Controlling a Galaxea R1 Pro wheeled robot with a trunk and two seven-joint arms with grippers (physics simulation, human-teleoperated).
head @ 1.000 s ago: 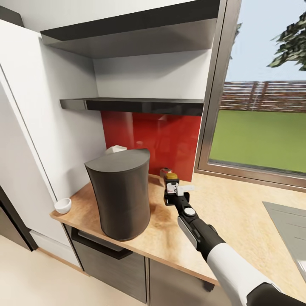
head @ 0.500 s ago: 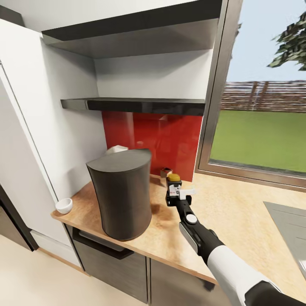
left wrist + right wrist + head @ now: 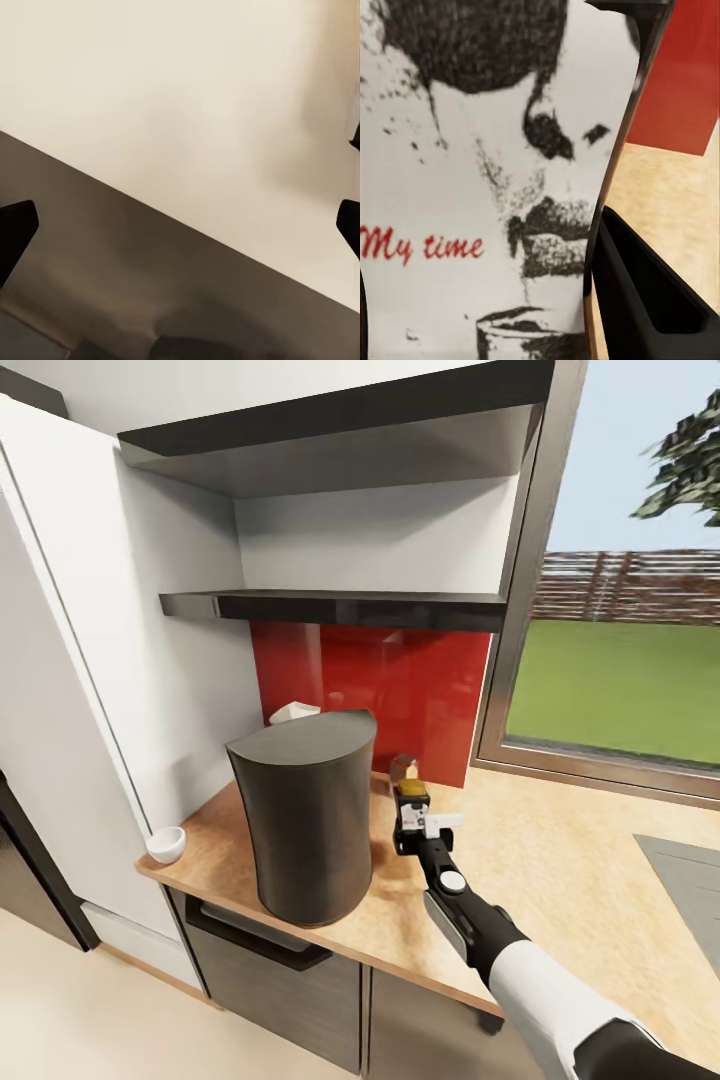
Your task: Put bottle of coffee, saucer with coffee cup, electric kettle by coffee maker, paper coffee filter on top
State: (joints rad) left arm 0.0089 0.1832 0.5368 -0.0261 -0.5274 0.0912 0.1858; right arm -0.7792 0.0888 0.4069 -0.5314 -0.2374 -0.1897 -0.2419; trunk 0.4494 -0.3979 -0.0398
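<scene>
One thing is in our grasp: the bottle of coffee (image 3: 411, 807), pinched by the right gripper (image 3: 412, 822) just above the table (image 3: 560, 870), beside the coffee maker (image 3: 307, 812) on its window side and a little nearer the red backsplash (image 3: 400, 690). In the right wrist view the bottle's white label (image 3: 487, 187) reads "My time", with a dark finger (image 3: 641, 300) pressed along its edge.

We judge the bottle small, rigid and light, probably glass or hard plastic, so it should not deform, though a smooth label can slip or twist in a two-finger grip. We are holding it around the body below the yellowish cap (image 3: 412, 788), which seems the sensible place; it should go down upright and gently, since a narrow base may topple when released.

Much is hard to read. We cannot tell whether the bottle's base touches the table, as the gripper covers it. A small dark object (image 3: 403, 767) stands behind the bottle against the backsplash, too small to name. Something white (image 3: 293, 712) peeks over the coffee maker, mostly hidden. A white coffee cup (image 3: 166, 845) sits at the table's left edge.

The left gripper (image 3: 180, 225) is spread wide, its dark tips at opposite sides of the left wrist view, over a blurred pale and brown surface.
</scene>
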